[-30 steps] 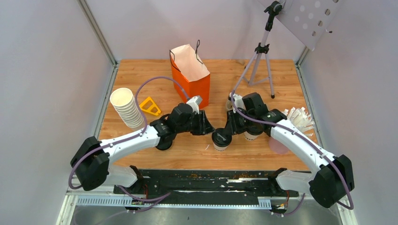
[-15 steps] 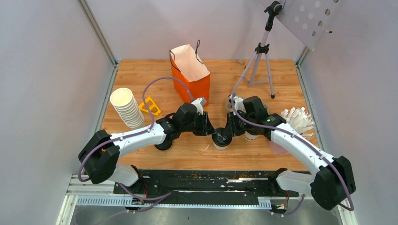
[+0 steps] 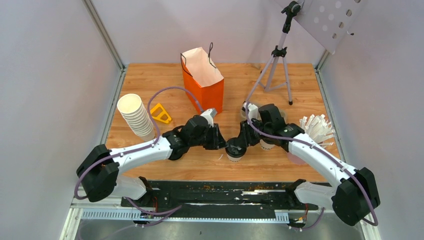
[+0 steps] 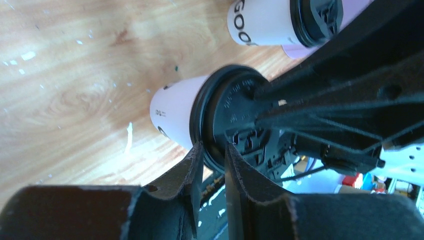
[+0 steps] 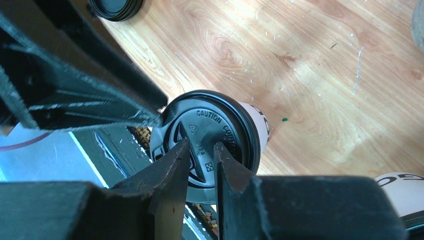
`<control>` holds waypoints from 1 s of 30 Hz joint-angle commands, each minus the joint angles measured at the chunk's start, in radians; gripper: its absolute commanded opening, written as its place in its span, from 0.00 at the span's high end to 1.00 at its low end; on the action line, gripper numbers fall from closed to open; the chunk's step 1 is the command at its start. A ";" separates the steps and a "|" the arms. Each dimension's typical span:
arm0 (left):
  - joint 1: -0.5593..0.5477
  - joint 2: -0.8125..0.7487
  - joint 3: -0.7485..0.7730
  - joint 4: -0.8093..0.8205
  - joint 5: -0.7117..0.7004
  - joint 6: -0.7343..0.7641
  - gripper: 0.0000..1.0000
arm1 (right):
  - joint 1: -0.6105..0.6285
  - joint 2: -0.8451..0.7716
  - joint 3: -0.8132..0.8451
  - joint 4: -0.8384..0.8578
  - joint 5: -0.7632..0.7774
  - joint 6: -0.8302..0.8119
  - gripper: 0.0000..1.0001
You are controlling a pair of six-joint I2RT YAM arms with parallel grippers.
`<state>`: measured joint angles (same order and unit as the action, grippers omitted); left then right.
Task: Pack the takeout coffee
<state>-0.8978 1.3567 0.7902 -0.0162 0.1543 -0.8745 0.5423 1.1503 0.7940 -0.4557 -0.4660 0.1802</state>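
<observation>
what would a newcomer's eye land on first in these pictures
The left gripper and right gripper meet on one lidded cup at front centre, the left pinching its black lid's rim. Behind them an orange bag stands open, and a stack of lidless cups sits at the left.

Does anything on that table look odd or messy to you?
Both the left tool and right tool pinch the rim of the same lidded cup from opposite sides, and small white scraps litter the wood beside it.
</observation>
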 commanded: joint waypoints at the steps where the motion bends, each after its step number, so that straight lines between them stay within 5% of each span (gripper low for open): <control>1: -0.049 -0.066 -0.030 -0.067 -0.013 -0.054 0.71 | -0.001 0.036 0.048 -0.073 0.024 -0.110 0.73; 13: -0.090 -0.126 -0.009 -0.076 -0.082 -0.098 0.64 | -0.001 0.032 0.179 -0.163 -0.053 -0.161 0.67; 20: -0.083 -0.163 0.071 -0.141 -0.186 0.001 0.50 | -0.001 -0.039 0.220 -0.277 0.160 0.022 0.56; 30: -0.039 -0.015 0.161 -0.095 -0.097 0.084 0.50 | -0.018 -0.072 0.144 -0.285 0.259 0.154 0.56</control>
<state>-0.9478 1.2900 0.9123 -0.1570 0.0227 -0.8471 0.5327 1.0931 0.9585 -0.7395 -0.2607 0.2535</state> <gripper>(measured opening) 0.499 0.437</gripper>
